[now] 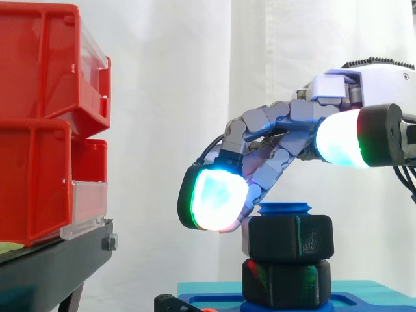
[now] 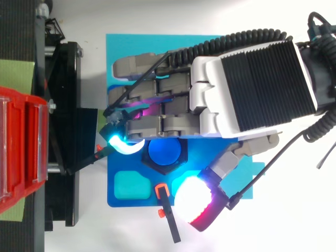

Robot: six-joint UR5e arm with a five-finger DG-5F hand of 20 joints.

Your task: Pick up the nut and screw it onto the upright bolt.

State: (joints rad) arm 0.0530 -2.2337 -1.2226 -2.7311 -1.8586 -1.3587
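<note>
A white curtain [image 1: 195,78] hangs in soft vertical folds across the whole far side, evenly and brightly lit. On the left, two red bins [image 1: 39,65] sit stacked, the upper one sitting level, each with a clear plastic front [image 1: 88,208]. They rest on a black stand [image 1: 52,266] with a bolt head showing at its right edge. Seen from above, a green sheet [image 2: 16,73] lies under the bins at the far left, and a plain white worktop [image 2: 294,220] spreads to the right of the stand.
</note>
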